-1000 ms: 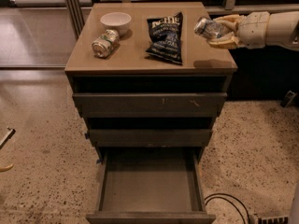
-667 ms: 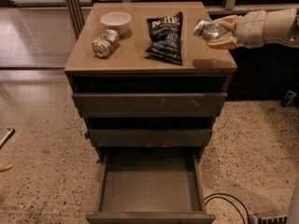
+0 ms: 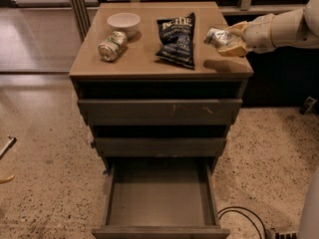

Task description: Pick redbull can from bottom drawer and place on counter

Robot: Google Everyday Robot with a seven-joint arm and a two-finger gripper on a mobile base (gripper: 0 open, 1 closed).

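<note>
**While the can hangs over the worktop: placement under way, release pending**

As the view a second earlier shows by comparison, the gripper point(image 3: 227, 39) and its load have sunk slightly and crept toward 9 o'clock, so that they now stand further inside the 3 o'clock edge of the worktop point(image 3: 149, 66). Nothing else has shifted. The bottom drawer point(image 3: 159, 200), at 6 o'clock in the view, remains pulled out with its grey floor bare. The retrieval is therefore judged complete, and the present step is the lowering of the can onto the surface.

The jaws are pinching the redbull can point(image 3: 215, 36). The can lies roughly on its side between them, and its shiny end projects toward 9 o'clock beyond the tan fingertips. The white arm point(image 3: 284, 26) enters from 3 o'clock. A dark shadow point(image 3: 219, 63) falls on the worktop at 6 o'clock from the can and apart from it. From this the can is judged to be clear of the surface and not yet set down.

The chip bag point(image 3: 175, 39) lies just beside the can, at 9 o'clock from it. The white bowl point(image 3: 123, 21) and the green-and-white can point(image 3: 112, 46) lie well apart, toward the worktop's 10 o'clock corner. The patch under the shadow is bare, so a straight descent appears sufficient. Drift toward the bag is the chief hazard.
</note>
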